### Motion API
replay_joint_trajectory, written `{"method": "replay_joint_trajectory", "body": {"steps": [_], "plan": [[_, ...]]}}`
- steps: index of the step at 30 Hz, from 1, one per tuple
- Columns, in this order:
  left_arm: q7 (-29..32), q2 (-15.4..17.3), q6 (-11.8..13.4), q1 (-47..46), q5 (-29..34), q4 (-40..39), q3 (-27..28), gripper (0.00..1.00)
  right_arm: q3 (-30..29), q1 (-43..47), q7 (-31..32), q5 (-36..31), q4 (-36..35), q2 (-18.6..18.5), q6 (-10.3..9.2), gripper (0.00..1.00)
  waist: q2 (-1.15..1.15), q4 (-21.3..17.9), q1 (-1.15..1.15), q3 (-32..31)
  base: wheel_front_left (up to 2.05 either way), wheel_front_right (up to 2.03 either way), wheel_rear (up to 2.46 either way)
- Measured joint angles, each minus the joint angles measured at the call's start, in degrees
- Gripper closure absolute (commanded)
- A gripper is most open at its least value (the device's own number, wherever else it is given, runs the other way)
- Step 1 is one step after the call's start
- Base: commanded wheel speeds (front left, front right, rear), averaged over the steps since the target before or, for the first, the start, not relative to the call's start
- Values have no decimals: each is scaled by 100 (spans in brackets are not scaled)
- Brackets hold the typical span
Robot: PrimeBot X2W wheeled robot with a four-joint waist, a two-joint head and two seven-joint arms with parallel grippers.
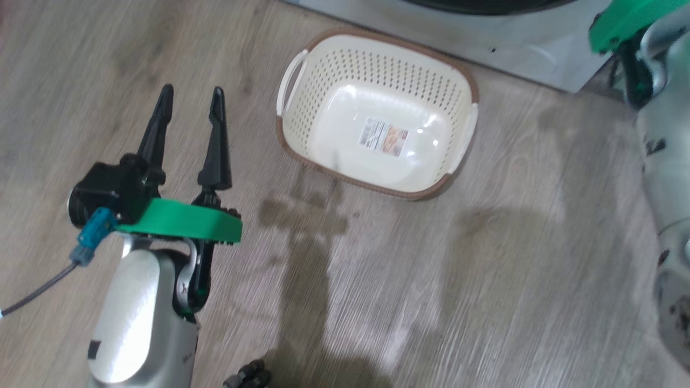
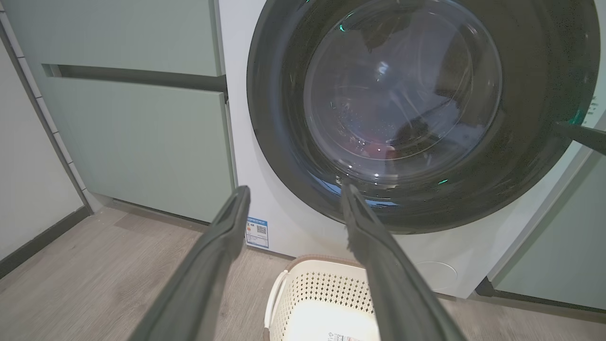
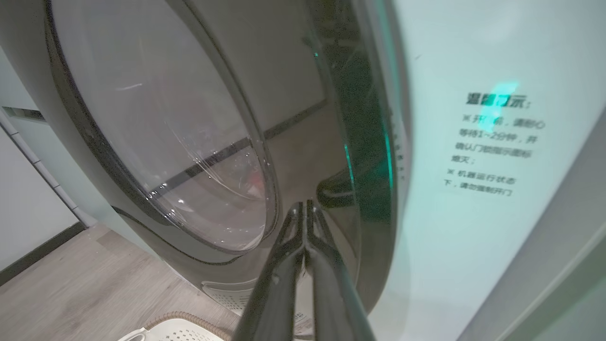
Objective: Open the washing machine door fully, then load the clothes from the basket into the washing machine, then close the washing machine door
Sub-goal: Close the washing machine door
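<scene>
Facing one washing machine door (image 2: 284, 142), round and glossy black around a bulging clear glass bowl (image 2: 402, 90), lying close against the front of the single white washing machine (image 2: 284, 227); not telling whether latched or just ajar. Glimpsing through the glass a dim red patch, the clothes (image 2: 376, 150), sitting low inside the drum. Finding one basket (image 1: 377, 59) standing empty on the floor (image 1: 485, 269) just before the machine: rectangular cream plastic, perforated walls, brown rim, two white side handles, one label stuck on its smooth bottom. Seeing the right gripper (image 3: 303, 204) with its two dark fingers pressed tightly together, pinching nothing, tips pointing at the door's shiny right edge; touching or not, cannot tell. Seeing the left gripper (image 1: 192, 90) hanging over the grey wood-grain floor at the basket's left, two tapered fingers spread wide, aiming toward the door. Spotting one blue sticker (image 2: 257, 232) and one round filter cover (image 2: 438, 274) low on the machine's front, with flat pale green cabinets (image 2: 137, 142) flanking both sides.
</scene>
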Motion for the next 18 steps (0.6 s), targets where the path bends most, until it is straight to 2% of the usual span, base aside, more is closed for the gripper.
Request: {"method": "replay_joint_trajectory", "body": {"steps": [4,6,8,9,10,18], "plan": [[0,0,-8,170,129,53,75,0,79,583,-5,166,-254,137,0,100,0,-105,0,-246,0,0,0],[0,8,-60,336,200,118,192,0,154,1243,-5,365,-553,280,0,100,0,-232,0,-438,0,0,0],[0,18,-79,455,246,135,225,0,212,1650,-5,453,-781,345,0,44,0,-343,0,-565,0,0,0],[0,21,-114,515,264,151,247,0,216,1828,-5,481,-904,361,0,9,0,-402,0,-628,0,0,0],[0,33,-140,577,263,174,271,0,215,1993,-5,502,-1033,383,0,0,0,-468,0,-691,0,0,0],[0,130,-160,981,327,225,301,0,99,3097,-5,587,-2126,572,0,0,0,-909,0,-1142,0,0,0]]}}
